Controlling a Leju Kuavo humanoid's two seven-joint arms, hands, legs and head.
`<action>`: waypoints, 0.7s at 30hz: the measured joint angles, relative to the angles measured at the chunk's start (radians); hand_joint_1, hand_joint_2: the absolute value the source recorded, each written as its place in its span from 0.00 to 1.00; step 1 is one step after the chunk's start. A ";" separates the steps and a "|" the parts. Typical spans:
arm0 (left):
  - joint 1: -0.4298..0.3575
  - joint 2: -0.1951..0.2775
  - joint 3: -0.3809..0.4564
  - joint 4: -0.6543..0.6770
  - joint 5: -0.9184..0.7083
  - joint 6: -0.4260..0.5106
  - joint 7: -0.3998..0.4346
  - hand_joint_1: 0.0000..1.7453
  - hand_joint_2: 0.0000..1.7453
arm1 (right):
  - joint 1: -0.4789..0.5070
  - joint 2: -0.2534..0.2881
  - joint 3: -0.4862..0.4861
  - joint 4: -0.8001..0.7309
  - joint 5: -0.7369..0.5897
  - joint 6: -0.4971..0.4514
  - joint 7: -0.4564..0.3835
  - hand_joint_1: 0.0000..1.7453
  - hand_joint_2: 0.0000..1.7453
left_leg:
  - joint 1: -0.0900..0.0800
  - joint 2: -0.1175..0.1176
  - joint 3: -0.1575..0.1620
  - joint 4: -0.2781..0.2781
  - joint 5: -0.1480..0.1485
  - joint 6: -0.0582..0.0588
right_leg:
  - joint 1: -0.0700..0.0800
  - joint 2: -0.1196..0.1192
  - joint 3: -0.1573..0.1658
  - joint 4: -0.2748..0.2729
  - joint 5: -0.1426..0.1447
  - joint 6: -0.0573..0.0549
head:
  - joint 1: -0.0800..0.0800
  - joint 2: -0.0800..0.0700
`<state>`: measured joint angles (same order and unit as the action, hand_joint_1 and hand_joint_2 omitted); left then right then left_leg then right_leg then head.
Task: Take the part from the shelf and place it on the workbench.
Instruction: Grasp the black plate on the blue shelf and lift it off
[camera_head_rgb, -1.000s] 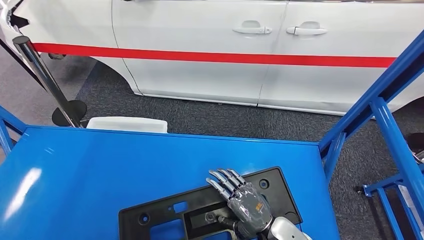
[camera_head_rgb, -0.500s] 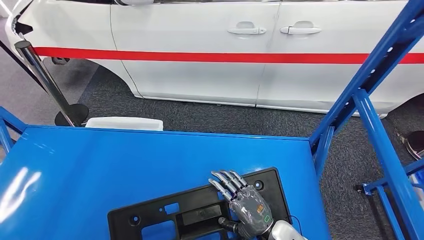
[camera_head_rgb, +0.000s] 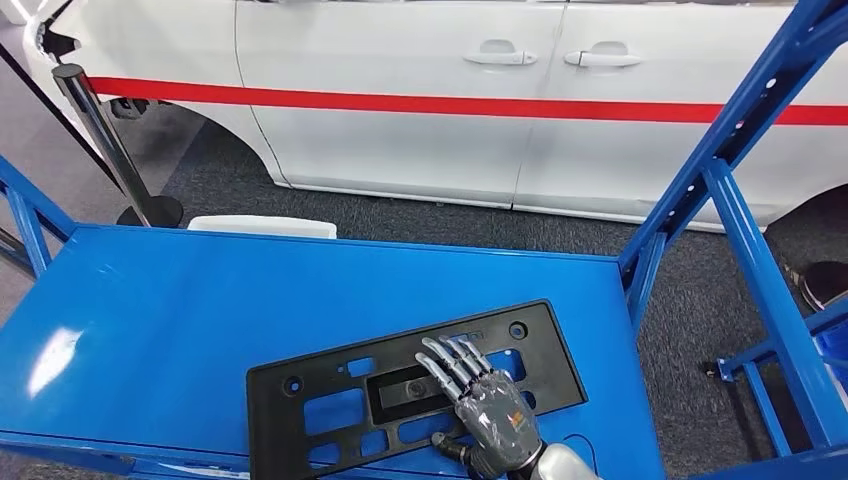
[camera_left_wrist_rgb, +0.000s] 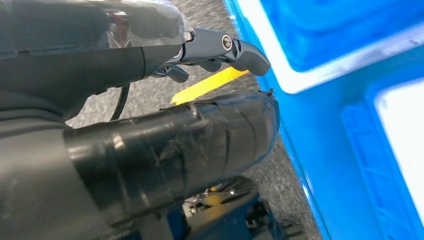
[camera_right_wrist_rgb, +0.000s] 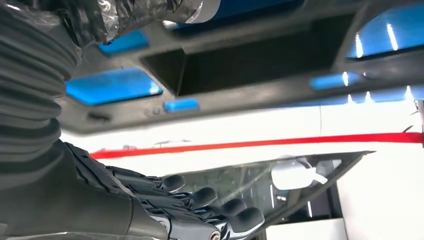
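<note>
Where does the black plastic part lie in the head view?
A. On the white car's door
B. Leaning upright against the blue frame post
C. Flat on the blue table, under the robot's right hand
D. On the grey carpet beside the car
C: the black plastic part lies flat on the blue table, with the right hand over its near right portion.

Glossy blue workbench (camera_head_rgb: 180, 310), flat black part (camera_head_rgb: 330, 400) (pierced with cutouts) near its front-right corner
</note>
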<state>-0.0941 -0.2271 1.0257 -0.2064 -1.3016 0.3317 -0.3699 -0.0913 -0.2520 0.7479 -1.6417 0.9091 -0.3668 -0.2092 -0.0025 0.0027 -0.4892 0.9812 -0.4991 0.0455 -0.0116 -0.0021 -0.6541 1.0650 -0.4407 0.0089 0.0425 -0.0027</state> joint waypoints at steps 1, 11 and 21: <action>-0.001 0.000 0.000 0.000 0.000 0.000 0.000 0.00 0.00 | 0.001 0.001 -0.004 0.001 0.001 -0.002 0.000 0.00 1.00 | 0.002 0.003 -0.008 -0.005 0.013 0.006 | 0.000 0.001 -0.013 0.036 -0.040 0.003 | 0.001 0.000; 0.000 -0.001 0.000 0.000 -0.002 0.000 -0.004 0.00 0.00 | 0.003 0.007 -0.033 0.010 0.004 -0.010 0.000 0.00 1.00 | -0.005 0.007 -0.112 0.043 0.060 -0.008 | -0.009 0.002 0.143 -0.022 -0.097 0.007 | 0.001 0.000; 0.003 -0.001 0.000 0.000 0.000 0.001 -0.004 0.00 0.00 | 0.009 0.010 -0.059 0.010 0.016 -0.023 0.001 0.00 1.00 | 0.008 0.004 -0.223 0.336 -0.099 -0.049 | -0.003 -0.003 0.104 -0.035 -0.061 -0.041 | -0.001 0.000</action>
<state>-0.0911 -0.2281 1.0258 -0.2064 -1.3016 0.3326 -0.3741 -0.0821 -0.2422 0.6889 -1.6316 0.9247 -0.3894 -0.2087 0.0055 0.0064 -0.7123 1.3172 -0.5979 -0.0033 -0.0147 -0.0051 -0.5497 1.0304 -0.5016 -0.0324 0.0416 -0.0027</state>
